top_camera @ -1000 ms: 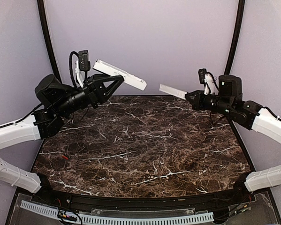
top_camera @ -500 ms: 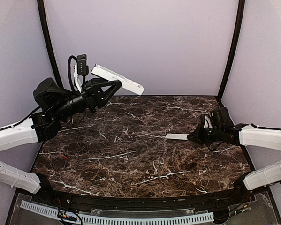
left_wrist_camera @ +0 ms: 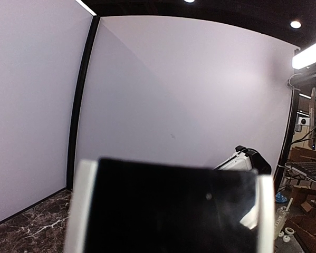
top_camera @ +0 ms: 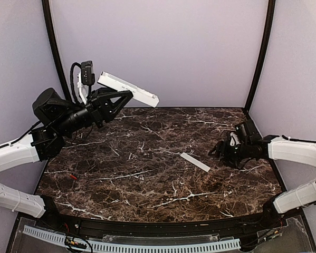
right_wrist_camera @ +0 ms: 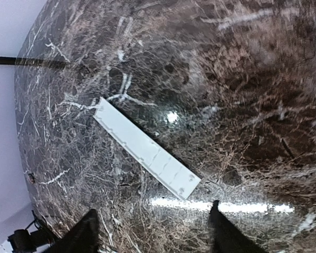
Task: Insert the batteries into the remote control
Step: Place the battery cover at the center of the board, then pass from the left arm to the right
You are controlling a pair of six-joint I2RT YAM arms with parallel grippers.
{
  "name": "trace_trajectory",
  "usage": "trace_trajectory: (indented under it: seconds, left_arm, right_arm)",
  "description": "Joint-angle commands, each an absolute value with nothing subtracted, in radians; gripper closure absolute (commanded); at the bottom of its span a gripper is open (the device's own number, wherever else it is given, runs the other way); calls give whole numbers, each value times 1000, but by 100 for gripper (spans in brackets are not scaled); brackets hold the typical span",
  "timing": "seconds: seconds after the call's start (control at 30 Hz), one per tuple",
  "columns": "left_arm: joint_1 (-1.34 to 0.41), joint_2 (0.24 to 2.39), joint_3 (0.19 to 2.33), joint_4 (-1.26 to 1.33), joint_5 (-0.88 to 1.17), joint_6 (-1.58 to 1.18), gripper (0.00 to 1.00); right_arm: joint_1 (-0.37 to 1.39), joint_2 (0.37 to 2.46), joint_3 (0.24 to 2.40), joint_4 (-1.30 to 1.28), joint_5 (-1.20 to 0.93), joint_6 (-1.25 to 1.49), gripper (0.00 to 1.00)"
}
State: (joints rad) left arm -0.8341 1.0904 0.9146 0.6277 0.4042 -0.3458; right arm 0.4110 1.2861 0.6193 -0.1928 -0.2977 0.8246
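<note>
Shows, at upper left of the top view, the left hand (top_camera: 127,95) closed around the remote control (top_camera: 139,93), with the fingers clamped near its middle. Holds that white bar in the air, above the far left part of the bench (top_camera: 147,184), tilted so that the end toward frame centre sits lower than the end toward the left edge. In the left wrist view, presents the remote control (left_wrist_camera: 168,211) across the bottom of the frame as a broad dark face flanked by two white edges, blurred by nearness; cannot tell the fingers apart there.

Places the right hand (top_camera: 217,152) low over the bench at the right of the top view, open and gripping nothing. In the right wrist view, shows the two dark fingertips (right_wrist_camera: 86,234) at the bottom edge, spread wide, with bare marble between them.

Lays a thin flat white strip (top_camera: 195,162) on the bench right of centre, angled, just left of the right hand and apart from it; in the right wrist view, sets the strip (right_wrist_camera: 147,149) at frame centre, above the fingertips, untouched.

Marks the batteries (top_camera: 73,177) as a small red shape on the bench near its left edge, too small to count.
</note>
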Motion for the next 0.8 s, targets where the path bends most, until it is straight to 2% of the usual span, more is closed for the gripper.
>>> trace_trajectory:
  seconds: [0.0, 0.03, 0.07, 0.2, 0.33, 0.53, 0.77]
  left_arm:
    - [-831, 1075, 922, 592, 461, -306, 100]
    - [-831, 1075, 925, 589, 476, -301, 100]
    - [-831, 1076, 927, 584, 487, -287, 100]
    - [-832, 1092, 947, 529, 593, -220, 100]
    - [-834, 1109, 978, 452, 706, -161, 100]
    - [-845, 1102, 977, 415, 800, -97, 100]
    - [-851, 1102, 987, 333, 823, -45, 100]
  right_arm:
    - [413, 1182, 785, -390, -162, 661, 15]
    - [423, 1157, 838, -405, -155, 612, 3]
    - [439, 1126, 874, -400, -170, 560, 2]
    - [577, 1015, 995, -225, -473, 258, 5]
    - [784, 1031, 1132, -135, -681, 86, 6]
    - [973, 1201, 1344, -264, -646, -58, 10]
    - [1130, 1366, 1511, -395, -489, -218, 16]
